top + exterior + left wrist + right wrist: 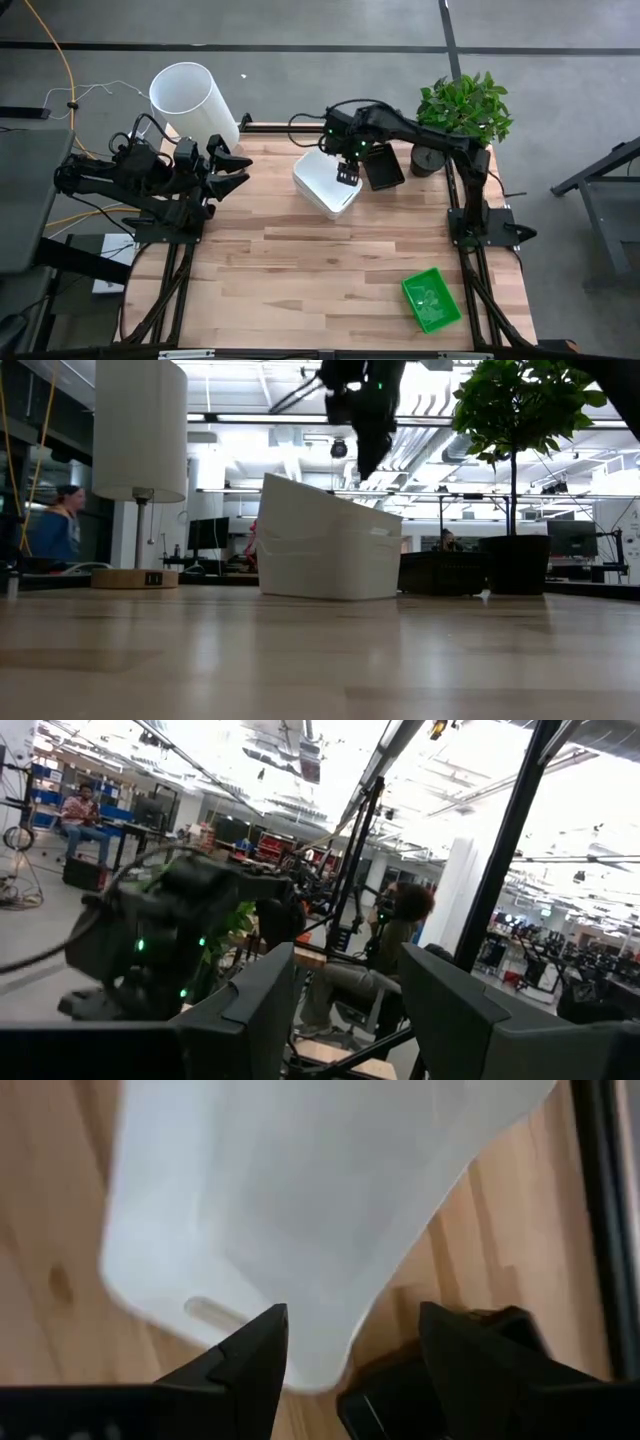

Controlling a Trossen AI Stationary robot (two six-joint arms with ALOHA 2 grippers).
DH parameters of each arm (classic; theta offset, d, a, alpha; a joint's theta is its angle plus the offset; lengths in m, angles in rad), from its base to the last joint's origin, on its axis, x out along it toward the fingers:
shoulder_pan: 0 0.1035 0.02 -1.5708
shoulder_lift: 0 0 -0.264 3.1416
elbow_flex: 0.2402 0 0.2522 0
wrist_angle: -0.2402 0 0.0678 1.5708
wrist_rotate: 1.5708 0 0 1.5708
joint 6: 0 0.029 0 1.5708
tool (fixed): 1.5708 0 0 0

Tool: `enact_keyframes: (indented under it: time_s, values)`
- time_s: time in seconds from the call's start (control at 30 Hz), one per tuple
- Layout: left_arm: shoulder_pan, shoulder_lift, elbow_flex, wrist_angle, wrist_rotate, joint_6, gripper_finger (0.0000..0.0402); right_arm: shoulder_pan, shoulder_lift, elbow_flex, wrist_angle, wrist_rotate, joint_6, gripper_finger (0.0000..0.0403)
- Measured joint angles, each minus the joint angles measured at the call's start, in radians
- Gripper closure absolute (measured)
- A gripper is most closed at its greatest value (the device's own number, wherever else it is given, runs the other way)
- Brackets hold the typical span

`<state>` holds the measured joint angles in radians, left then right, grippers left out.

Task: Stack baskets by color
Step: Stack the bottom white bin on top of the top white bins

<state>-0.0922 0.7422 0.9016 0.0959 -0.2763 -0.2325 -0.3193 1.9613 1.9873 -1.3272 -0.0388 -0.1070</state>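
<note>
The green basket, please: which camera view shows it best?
The high view: the green basket lies whole on the table's near right part, away from both arms. The low view and both wrist views do not show it.

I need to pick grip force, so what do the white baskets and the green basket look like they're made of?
White baskets: probably smooth, slightly translucent plastic, since the wood's tone shows faintly through the wall in the right wrist view. Green basket: likely glossy moulded plastic, going by its bright uniform colour and small highlights.

Wooden table [300,270] carries white baskets [325,183], black basket [383,166], green basket [431,300], apparently pot [427,160].
</note>
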Motion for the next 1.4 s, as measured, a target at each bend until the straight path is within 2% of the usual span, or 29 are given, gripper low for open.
enact_keyframes:
  time_s: [0.13,0.23,0.4,0.57,0.67,0.73,0.83,0.9,1.0,1.13,1.23,1.4]
  values:
    - [0.000,0.000,0.000,-0.002,0.000,0.002,0.0232,0.000,-0.055,-0.204,0.223,0.034,0.114,0.0190]
    - [0.000,0.000,0.000,-0.002,0.000,0.028,0.0232,-0.002,-0.064,-0.292,0.351,0.093,0.223,0.0190]
    - [0.000,0.000,0.000,-0.001,0.000,0.034,0.0232,0.005,-0.056,-0.375,0.436,0.204,0.311,0.0190]
    - [0.000,0.000,0.000,0.005,-0.001,0.044,0.0232,0.006,-0.056,-0.423,0.487,0.184,0.335,0.0193]
    - [0.000,0.000,0.000,0.006,-0.002,0.053,0.0232,0.007,-0.056,-0.440,0.485,0.195,0.335,0.0221]
    - [0.000,0.000,0.000,0.005,-0.003,0.053,0.0232,0.007,-0.056,-0.441,0.480,0.196,0.339,0.0263]
    - [0.000,0.000,0.000,0.006,-0.003,0.053,0.0232,0.007,-0.056,-0.436,0.466,0.192,0.352,0.0355]
    - [0.000,0.000,0.000,0.006,-0.003,0.053,0.0232,0.007,-0.056,-0.424,0.463,0.184,0.334,0.0389]
    - [0.000,0.000,0.000,0.006,-0.003,0.053,0.0232,0.007,-0.056,-0.379,0.424,0.181,0.323,0.0387]
    - [0.000,0.000,0.000,0.006,-0.003,0.053,0.0232,0.005,-0.058,-0.255,0.319,0.175,0.263,0.0398]
    - [0.000,0.000,0.000,0.006,-0.003,0.053,0.0232,0.003,-0.059,-0.170,0.243,0.133,0.234,0.0402]
    - [0.000,0.000,0.000,0.006,-0.003,0.053,0.0232,0.003,-0.060,-0.117,0.186,0.114,0.298,0.0401]
